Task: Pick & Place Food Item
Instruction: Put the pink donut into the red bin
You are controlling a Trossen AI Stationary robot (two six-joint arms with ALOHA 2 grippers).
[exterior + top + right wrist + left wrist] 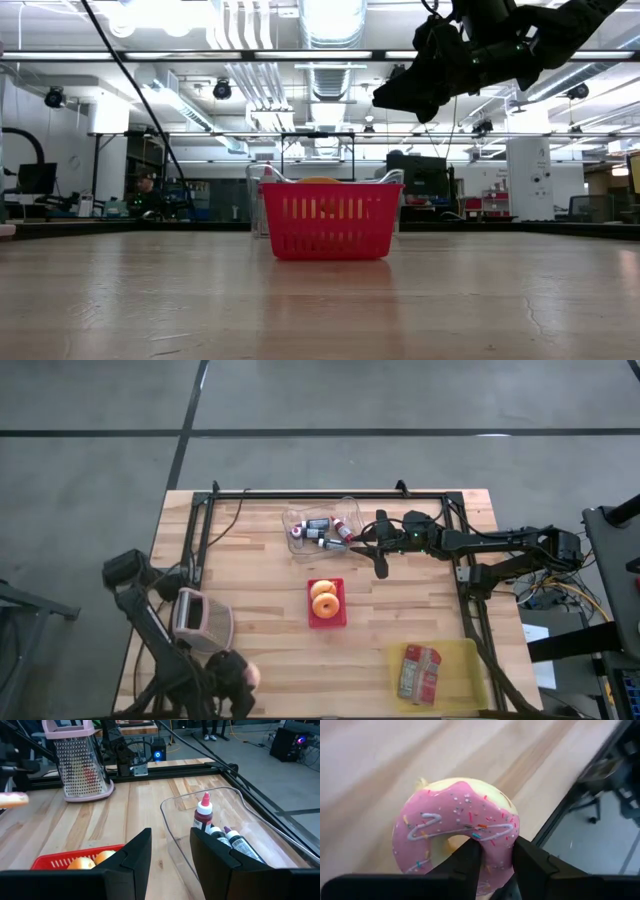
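A pink-iced doughnut with sprinkles is in my left gripper, which is shut on it near the table's near left corner; it also shows in the high view. A red basket at the table's middle holds two yellow-orange ring-shaped food items; the basket also shows in the low view. My right gripper is open and empty, raised above the table beside a clear tub, at the far right of the basket. My left gripper holds the doughnut by one side of its ring. One finger stands in the hole and the other outside the ring. The iced face is turned toward the wrist camera. The doughnut is held up off the table.
The clear tub holds small icing bottles. A pink-framed grater stands near my left arm. A yellow tray with a packet lies at the near right. Dark frame rails run along the table's sides.
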